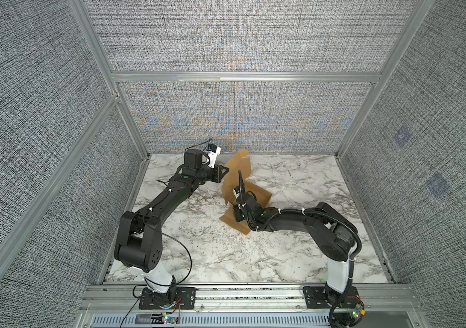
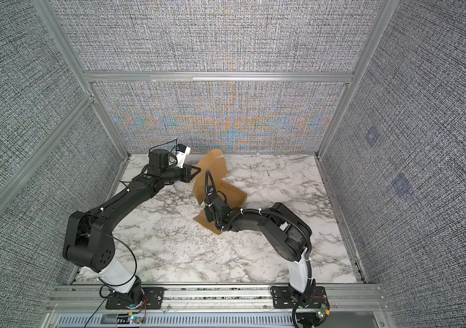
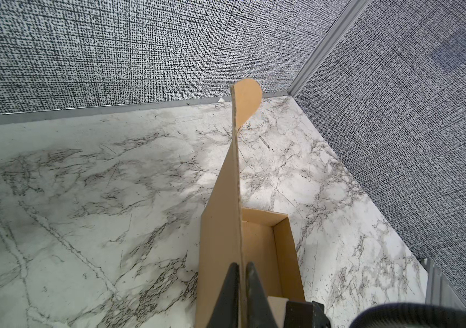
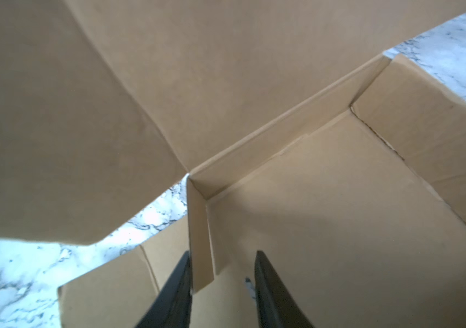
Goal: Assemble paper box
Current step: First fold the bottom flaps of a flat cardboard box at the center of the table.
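Paper box [image 3: 220,221] pinched by left gripper [image 3: 241,272], right gripper [image 4: 222,252] straddling its edge

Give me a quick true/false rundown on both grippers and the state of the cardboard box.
1. The left gripper is shut on the raised lid panel of the paper box. True.
2. The right gripper is clamped fully shut. False: its jaws stand apart, straddling a short side wall.
3. The box is a flat, unfolded sheet. False: the lid is up and walls stand.
4. The box sits on the marble-patterned table. True.
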